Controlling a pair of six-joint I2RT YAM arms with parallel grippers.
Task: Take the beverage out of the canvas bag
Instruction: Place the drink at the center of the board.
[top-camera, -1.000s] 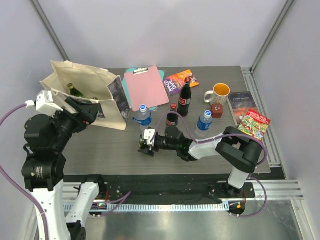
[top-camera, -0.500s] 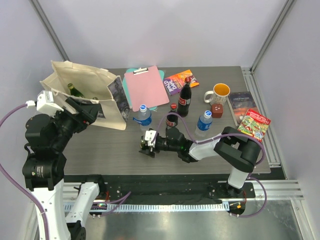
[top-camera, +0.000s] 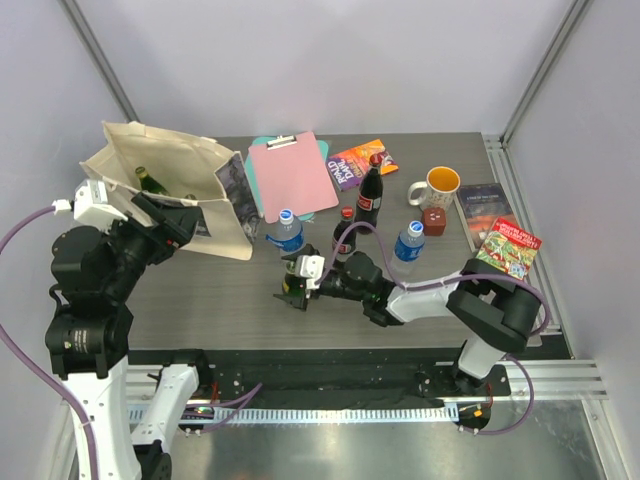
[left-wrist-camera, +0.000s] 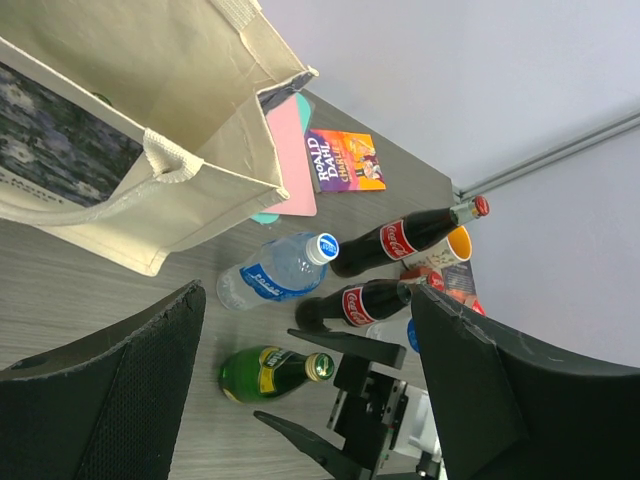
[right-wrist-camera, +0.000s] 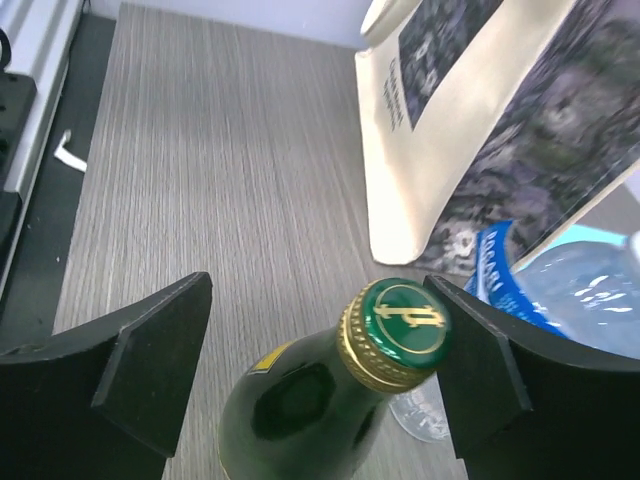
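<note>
The canvas bag (left-wrist-camera: 180, 80) is matt, coarse-woven cloth, the counter (right-wrist-camera: 220, 150) matt grey wood grain, the green bottle (right-wrist-camera: 300, 410) glossy glass with a shiny metal cap, the right fingers (right-wrist-camera: 150, 345) dull black plastic.

Green bottle (right-wrist-camera: 300, 410), base out of view

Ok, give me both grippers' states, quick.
Left gripper: open, holding nothing.
Right gripper: open, one finger on each side of the green bottle neck, not clamped.
</note>
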